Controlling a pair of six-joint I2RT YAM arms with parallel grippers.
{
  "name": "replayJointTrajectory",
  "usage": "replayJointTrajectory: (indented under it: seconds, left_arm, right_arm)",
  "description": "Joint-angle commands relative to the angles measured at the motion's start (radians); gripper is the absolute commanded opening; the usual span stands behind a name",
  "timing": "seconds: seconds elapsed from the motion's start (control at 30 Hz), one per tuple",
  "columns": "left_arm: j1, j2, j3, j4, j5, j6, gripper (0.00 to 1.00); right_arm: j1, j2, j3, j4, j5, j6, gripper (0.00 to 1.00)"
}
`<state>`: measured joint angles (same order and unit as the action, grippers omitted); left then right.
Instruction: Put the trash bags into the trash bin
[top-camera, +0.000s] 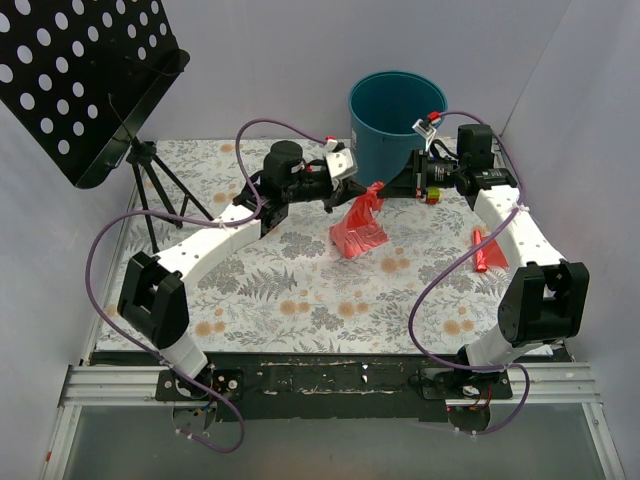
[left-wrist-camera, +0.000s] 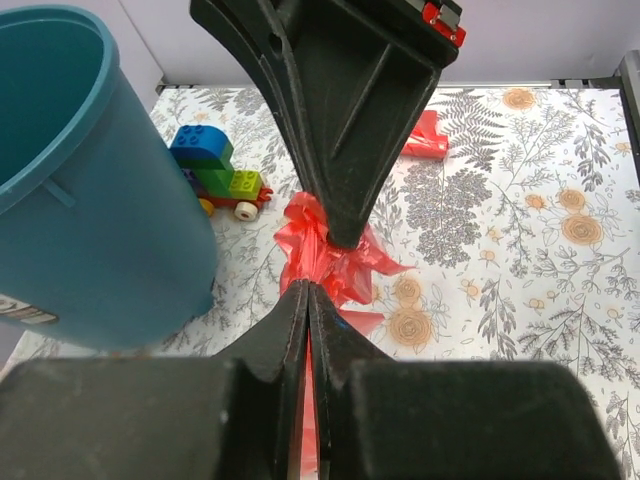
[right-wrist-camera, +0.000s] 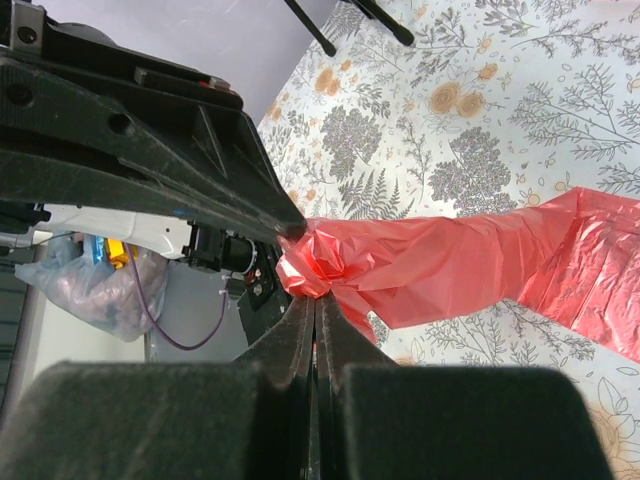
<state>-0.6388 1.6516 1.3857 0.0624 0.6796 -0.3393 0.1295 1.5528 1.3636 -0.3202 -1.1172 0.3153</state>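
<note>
A red-pink trash bag (top-camera: 358, 228) hangs bunched in front of the teal trash bin (top-camera: 393, 118), its lower end on the table. My left gripper (top-camera: 356, 196) and right gripper (top-camera: 386, 189) meet at its gathered top, both shut on the film. In the left wrist view my left gripper (left-wrist-camera: 307, 288) pinches the bag (left-wrist-camera: 322, 255), with the bin (left-wrist-camera: 90, 210) close on the left. In the right wrist view my right gripper (right-wrist-camera: 315, 298) pinches the bag (right-wrist-camera: 470, 262), which stretches away to the right. A second red bag (top-camera: 488, 250) lies crumpled by the right arm; it also shows in the left wrist view (left-wrist-camera: 426, 140).
A black perforated music stand (top-camera: 85, 80) on a tripod (top-camera: 152, 185) stands at the back left. A toy car of coloured bricks (left-wrist-camera: 220, 178) sits on the floral tablecloth beside the bin. White walls close in on both sides.
</note>
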Motion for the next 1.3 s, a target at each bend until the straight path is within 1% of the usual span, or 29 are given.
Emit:
replayJointTrajectory:
  seconds: [0.0, 0.2, 0.33, 0.37, 0.4, 0.43, 0.5, 0.6, 0.83, 0.87, 0.93, 0.97, 1.03, 1.07, 1.1, 1.17, 1.2, 1.23, 1.27]
  left_arm:
    - [0.059, -0.121, -0.048, -0.010, -0.025, 0.025, 0.00]
    - [0.071, -0.174, -0.105, -0.023, -0.009, 0.034, 0.00]
    - [0.064, -0.173, -0.111, 0.014, 0.005, 0.019, 0.00]
    - [0.050, -0.161, -0.100, 0.020, -0.018, 0.017, 0.13]
    - [0.039, -0.147, -0.087, 0.030, -0.025, 0.014, 0.30]
    - [0.031, -0.132, -0.071, 0.042, -0.023, 0.003, 0.38]
    - [0.015, -0.090, -0.030, 0.047, -0.025, -0.024, 0.46]
    - [-0.008, -0.032, 0.030, 0.022, -0.035, -0.035, 0.46]
    - [-0.028, 0.031, 0.085, -0.018, -0.045, 0.008, 0.41]
    - [-0.032, 0.037, 0.091, -0.022, -0.046, 0.011, 0.38]
    - [-0.032, 0.051, 0.104, -0.023, -0.045, 0.016, 0.23]
    - [-0.035, 0.054, 0.110, -0.024, -0.045, 0.017, 0.20]
    - [-0.035, 0.059, 0.119, -0.022, -0.045, 0.017, 0.10]
    - [-0.033, 0.060, 0.122, -0.019, -0.045, 0.017, 0.04]
    - [-0.033, 0.057, 0.122, -0.018, -0.041, 0.019, 0.00]
    - [-0.033, 0.051, 0.119, -0.016, -0.034, 0.022, 0.00]
    - [-0.033, 0.044, 0.112, -0.010, -0.032, 0.020, 0.00]
    - [-0.035, 0.030, 0.104, -0.009, -0.031, 0.022, 0.00]
    - [-0.033, 0.019, 0.090, -0.006, -0.032, 0.025, 0.00]
  right_arm:
    - [-0.027, 0.003, -0.014, 0.026, -0.026, 0.030, 0.01]
    - [-0.028, 0.004, -0.014, 0.049, -0.041, 0.051, 0.01]
    - [-0.030, 0.001, -0.009, 0.044, -0.036, 0.044, 0.01]
    - [-0.030, -0.002, -0.011, 0.044, -0.030, 0.044, 0.01]
    - [-0.030, -0.003, -0.011, 0.041, -0.024, 0.038, 0.01]
    - [-0.028, -0.005, -0.011, 0.037, -0.017, 0.033, 0.01]
    - [-0.028, -0.007, -0.005, 0.023, 0.000, 0.015, 0.01]
    - [-0.027, -0.008, 0.003, 0.023, 0.010, 0.011, 0.01]
    - [-0.024, -0.017, 0.005, 0.018, 0.013, 0.010, 0.01]
    - [-0.024, -0.020, 0.003, 0.018, 0.011, 0.010, 0.01]
    - [-0.021, -0.023, 0.000, 0.018, 0.010, 0.005, 0.01]
    - [-0.021, -0.026, -0.003, 0.018, 0.008, 0.005, 0.01]
    - [-0.021, -0.028, -0.006, 0.017, 0.007, 0.002, 0.01]
    - [-0.021, -0.030, -0.009, 0.012, 0.007, -0.001, 0.03]
    - [-0.019, -0.031, -0.009, 0.007, 0.007, -0.002, 0.05]
    - [-0.021, -0.034, -0.011, 0.007, -0.003, -0.004, 0.21]
    - [-0.021, -0.037, -0.012, 0.012, -0.006, -0.004, 0.23]
    - [-0.021, -0.036, -0.014, 0.015, -0.009, -0.005, 0.23]
    - [-0.021, -0.033, -0.015, 0.015, -0.009, -0.007, 0.14]
